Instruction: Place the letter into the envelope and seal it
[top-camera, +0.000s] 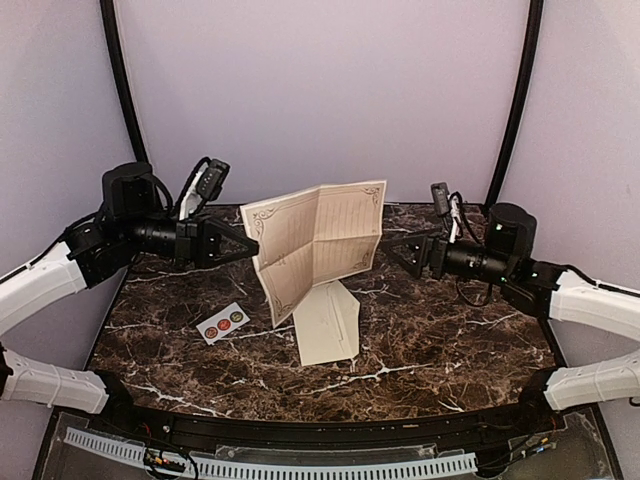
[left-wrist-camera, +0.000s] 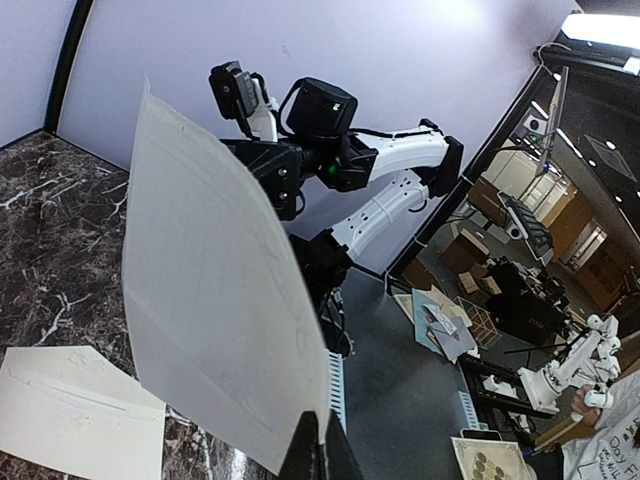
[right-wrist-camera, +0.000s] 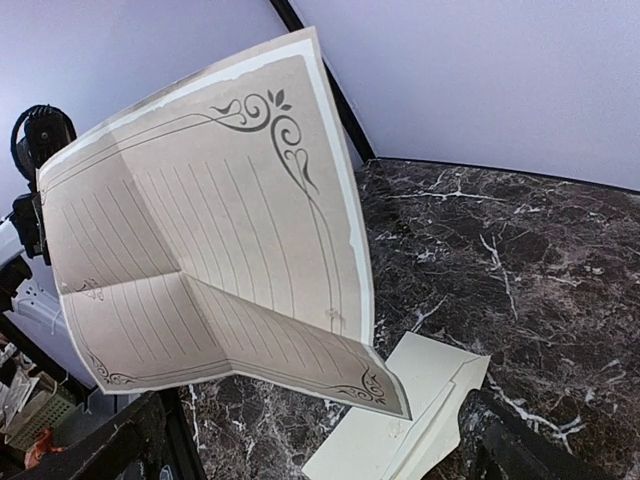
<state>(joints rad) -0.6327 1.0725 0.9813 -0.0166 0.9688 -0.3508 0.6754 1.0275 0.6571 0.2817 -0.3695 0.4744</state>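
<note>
Lilac walls closed in a dark marble table (top-camera: 450, 340) veined with white. Above its middle, the letter (top-camera: 315, 240), a creased sheet with an ornate printed border and ruled lines, stood nearly upright in the air with its printed face toward the near side of the table. The left gripper (top-camera: 250, 245) was clenched on the letter's left edge, and from the left wrist the blank back of the sheet filled much of the view.

The envelope (top-camera: 328, 325), plain cream-beige, lay flat on the marble below the letter, its long side running roughly from near to far. In the overhead view its far end was hidden behind the hanging sheet. It sat lower than both grippers and between them, touching neither. It was below and to the right of the left gripper's tips.

The right gripper (top-camera: 405, 255) hovered off the letter's right edge, apart from it, with its jaws spread wide and nothing between them. From the right wrist the envelope showed on the table under the letter's lower corner.

A small white strip of round stickers (top-camera: 222, 322) lay on the marble to the left of the envelope, well apart from it.
</note>
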